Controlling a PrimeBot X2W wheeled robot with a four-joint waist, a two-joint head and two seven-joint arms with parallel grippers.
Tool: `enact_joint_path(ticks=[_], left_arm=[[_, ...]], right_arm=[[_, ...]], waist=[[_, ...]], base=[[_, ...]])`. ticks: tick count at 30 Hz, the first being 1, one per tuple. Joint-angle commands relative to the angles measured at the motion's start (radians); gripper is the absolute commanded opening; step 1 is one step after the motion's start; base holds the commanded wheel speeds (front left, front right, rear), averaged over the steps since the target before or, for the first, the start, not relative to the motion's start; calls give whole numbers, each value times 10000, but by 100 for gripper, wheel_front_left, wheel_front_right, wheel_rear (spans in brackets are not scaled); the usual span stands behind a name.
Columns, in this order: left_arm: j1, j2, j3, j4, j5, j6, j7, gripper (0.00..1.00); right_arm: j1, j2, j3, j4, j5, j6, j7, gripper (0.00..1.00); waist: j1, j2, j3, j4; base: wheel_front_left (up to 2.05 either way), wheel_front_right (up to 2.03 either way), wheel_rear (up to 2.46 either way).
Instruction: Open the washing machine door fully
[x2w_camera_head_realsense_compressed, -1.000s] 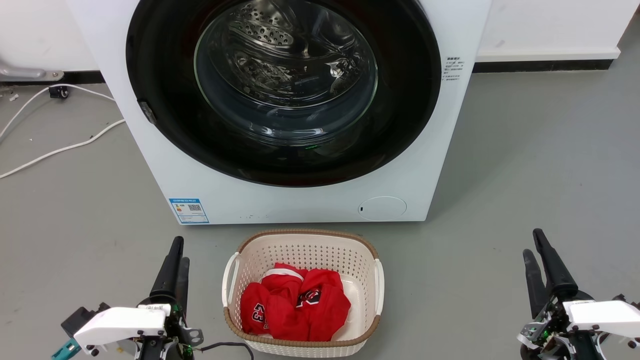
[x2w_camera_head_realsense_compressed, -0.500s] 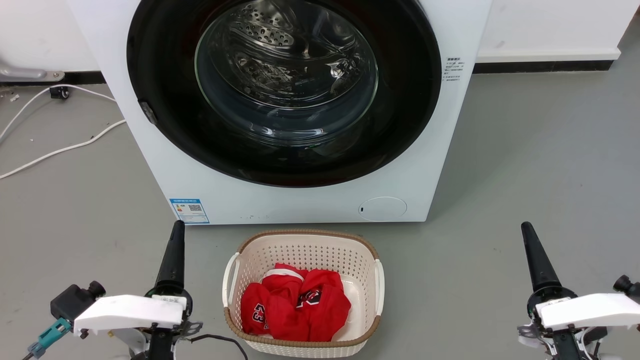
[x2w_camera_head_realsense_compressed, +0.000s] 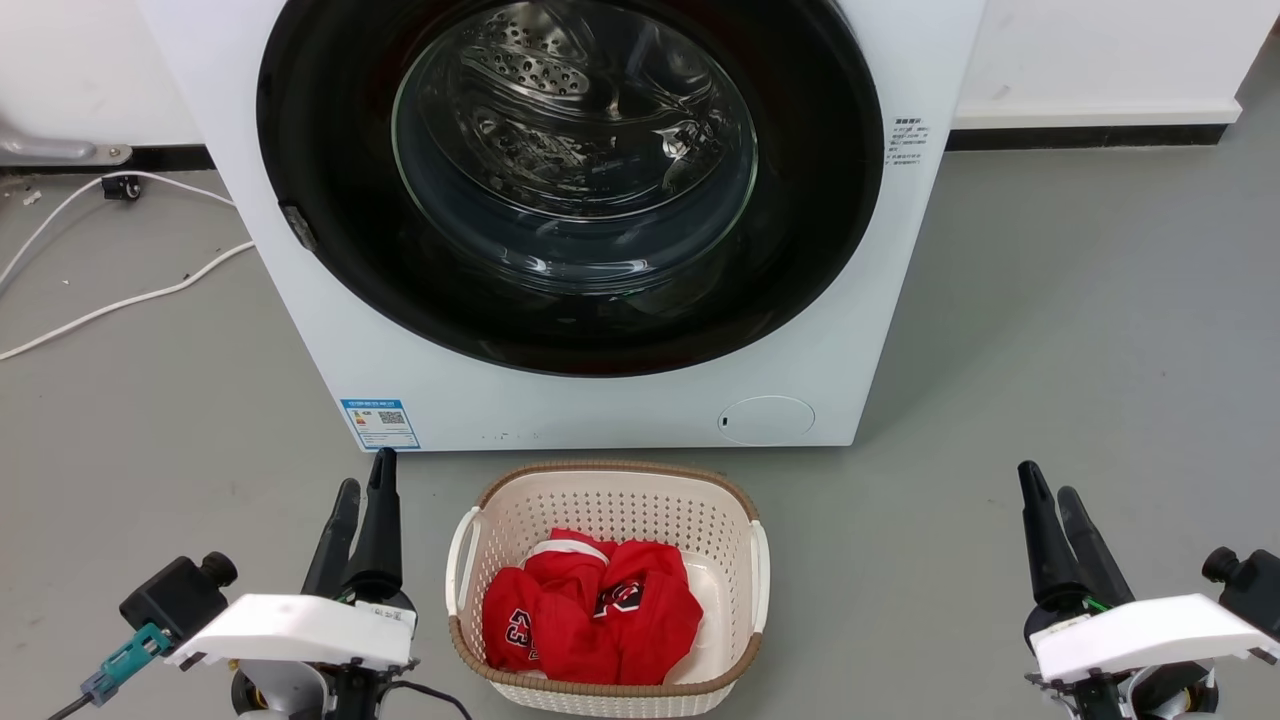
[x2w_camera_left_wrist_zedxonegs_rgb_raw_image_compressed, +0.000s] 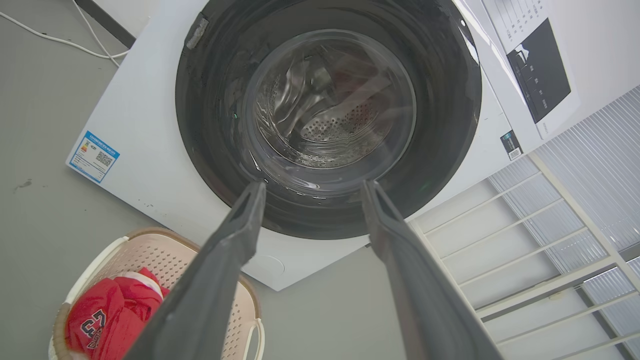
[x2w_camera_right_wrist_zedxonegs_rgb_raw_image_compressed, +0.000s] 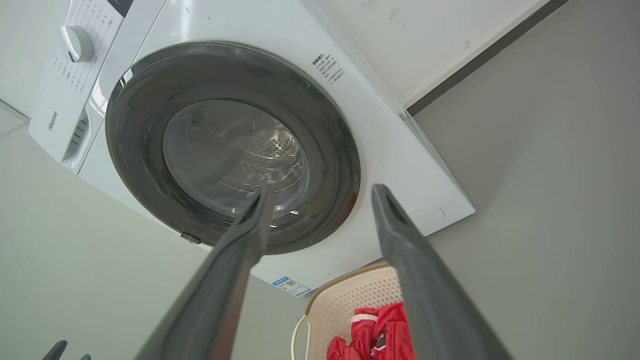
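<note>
Since half a second ago, both wrists have rolled. Each gripper was edge-on as a single finger and now shows two. The left gripper (x2w_camera_head_realsense_compressed: 366, 470) has also crept slightly right near the machine's lower left corner, and the right gripper (x2w_camera_head_realsense_compressed: 1046, 480) has pulled slightly left. Neither has touched anything.

This reads as pre-positioning only; the task looks not yet started.

- **Gripper state:** In the wrist views both are spread wide and empty, with a clear gap between the left fingers (x2w_camera_left_wrist_zedxonegs_rgb_raw_image_compressed: 225, 260) and between the right fingers (x2w_camera_right_wrist_zedxonegs_rgb_raw_image_compressed: 415, 280).
- **Door position:** The washing machine door (x2w_camera_head_realsense_compressed: 820, 200) sits shut and flush on the front of the washing machine (x2w_camera_head_realsense_compressed: 600, 410), straight ahead and well apart from both grippers.
- **Door appearance:** It is a glossy black ring nearly as wide as the cabinet. The clear glass bowl centre (x2w_camera_head_realsense_compressed: 575, 150) shows the perforated steel drum behind it.
- **Grip point:** A small grey tab (x2w_camera_head_realsense_compressed: 295, 225) sits on the door's left rim and is probably the pull point, closer to the left arm. Whether it is a handle or a latch cannot be told.
- **Obstacle:** The cream basket (x2w_camera_head_realsense_compressed: 600, 472) with red clothes (x2w_camera_head_realsense_compressed: 590, 610) sits just in front of the machine, between the grippers.
</note>
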Motion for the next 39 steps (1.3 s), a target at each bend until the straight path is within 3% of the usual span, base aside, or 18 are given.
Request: enact_joint_path(ticks=[1, 14, 39], left_arm=[[-1, 52, -33, -167, 427, -54, -112, 100], [109, 24, -51, -269, 2365, 38, -526, 100], [282, -2, -323, -324, 5195, 153, -1187, 100]], right_arm=[[-61, -12, 39, -85, -439, 16, -112, 100], [-11, -3, 208, -185, -2424, 17, -474, 100], [194, 13, 418, -410, -5159, 20, -714, 100]], waist=[[0, 0, -6, 4], [0, 0, -32, 23], [0, 0, -30, 79]], base=[[0, 0, 0], [0, 0, 0], [0, 0, 0]])
